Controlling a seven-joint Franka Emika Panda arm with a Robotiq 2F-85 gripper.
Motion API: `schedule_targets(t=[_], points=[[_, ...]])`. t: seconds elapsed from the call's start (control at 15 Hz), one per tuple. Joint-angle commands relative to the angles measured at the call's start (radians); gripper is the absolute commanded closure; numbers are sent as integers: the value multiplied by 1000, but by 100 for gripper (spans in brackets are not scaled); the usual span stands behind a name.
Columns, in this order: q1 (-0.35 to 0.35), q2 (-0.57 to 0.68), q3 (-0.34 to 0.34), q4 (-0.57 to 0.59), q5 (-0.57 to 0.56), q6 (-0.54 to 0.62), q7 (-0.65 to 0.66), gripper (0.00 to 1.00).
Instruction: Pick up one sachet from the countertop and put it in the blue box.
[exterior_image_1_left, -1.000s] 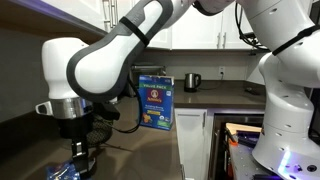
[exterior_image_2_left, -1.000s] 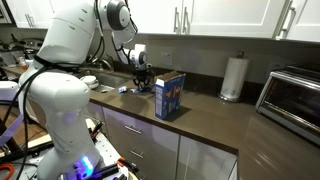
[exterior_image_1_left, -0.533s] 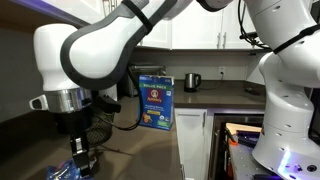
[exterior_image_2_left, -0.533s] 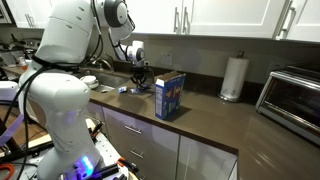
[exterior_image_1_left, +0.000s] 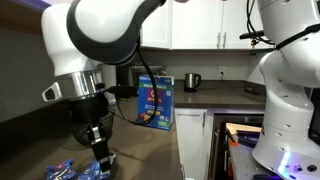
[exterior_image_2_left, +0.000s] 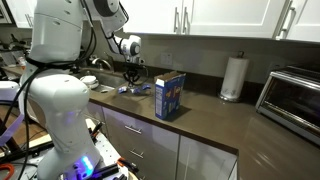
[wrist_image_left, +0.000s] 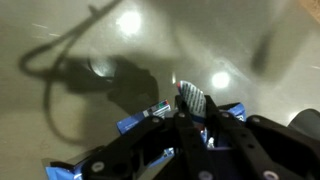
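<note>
In the wrist view we see the gripper (wrist_image_left: 185, 118) pinched nearly closed on the sachet (wrist_image_left: 193, 100), lower centre of frame. Its crimped edge pokes past the tips, over the countertop (wrist_image_left: 120, 40). In an exterior view, other sachets (exterior_image_1_left: 60, 170) lie bottom left and the blue box (exterior_image_1_left: 155, 102) stands upright mid-frame, apart from the gripper.

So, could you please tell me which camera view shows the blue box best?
An exterior view shows the blue box best: it stands whole and unobstructed, upright on the countertop. In an exterior view closer to its printed front, the arm's black cable crosses part of it. The wrist view does not show it.
</note>
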Motion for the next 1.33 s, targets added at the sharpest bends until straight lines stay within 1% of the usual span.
schedule_targets(t=[0.0,0.2,0.33,0.53,0.67,0.93,1.07,1.27], points=[[-21,-145,12,-146,68,13,-8,93],[-11,-242,10,-248,104,44,8,93],[-8,-328,7,-328,140,76,18,93],[-1,-484,-6,-452,215,113,30,93],[8,-595,-26,-519,248,131,67,93],[4,-793,-80,-612,217,138,180,93],[-5,-862,-102,-627,192,120,226,93],[-22,-917,-126,-623,157,105,279,93]])
